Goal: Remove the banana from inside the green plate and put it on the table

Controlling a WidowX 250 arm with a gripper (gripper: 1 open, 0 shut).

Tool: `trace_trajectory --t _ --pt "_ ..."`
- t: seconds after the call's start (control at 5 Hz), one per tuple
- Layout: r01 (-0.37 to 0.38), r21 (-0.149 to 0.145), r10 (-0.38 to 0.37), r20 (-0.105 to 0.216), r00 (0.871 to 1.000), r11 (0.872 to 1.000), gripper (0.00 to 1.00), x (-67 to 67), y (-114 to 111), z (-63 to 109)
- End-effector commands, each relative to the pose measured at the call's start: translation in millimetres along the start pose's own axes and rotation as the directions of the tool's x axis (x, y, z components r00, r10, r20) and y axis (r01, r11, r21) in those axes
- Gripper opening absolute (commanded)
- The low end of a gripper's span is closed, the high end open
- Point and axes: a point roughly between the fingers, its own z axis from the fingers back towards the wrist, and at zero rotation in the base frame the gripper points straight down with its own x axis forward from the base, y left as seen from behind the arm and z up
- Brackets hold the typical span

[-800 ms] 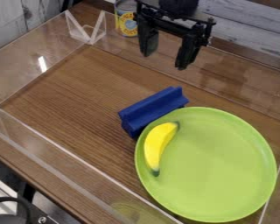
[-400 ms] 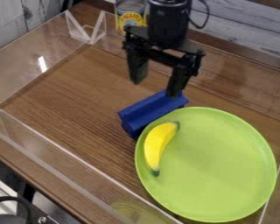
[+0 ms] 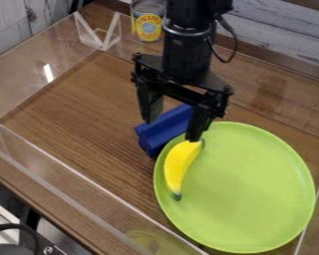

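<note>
The banana (image 3: 182,166) is small, yellow and curved, lying along the left rim inside the green plate (image 3: 255,194), which fills the lower right of the view. My gripper (image 3: 171,115) points straight down just above and behind the banana, open. One finger (image 3: 148,106) hangs over the blue block, and the other reaches down near the banana's upper tip. Nothing is between the fingers. The wood-grain table (image 3: 69,110) spreads to the left.
A blue wedge block (image 3: 162,129) lies on the table against the plate's left edge, partly behind my gripper. Clear acrylic walls (image 3: 49,164) edge the table. A yellow-labelled can (image 3: 148,25) stands at the back behind the arm.
My gripper has come forward from the back of the table and down toward the banana, staying open. The banana, plate and blue block have not moved.
</note>
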Motion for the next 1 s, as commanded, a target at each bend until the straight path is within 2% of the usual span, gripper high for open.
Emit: trace_trajectory --t 0.0,0.8 --pt "0.005 -0.008 -0.004 0.042 0.999 1.0 1.0 -1.7 -4 5.8" --pt "0.012 -0.028 -0.01 0.059 0.998 1.0 1.0 -11.0 -12 -17.0"
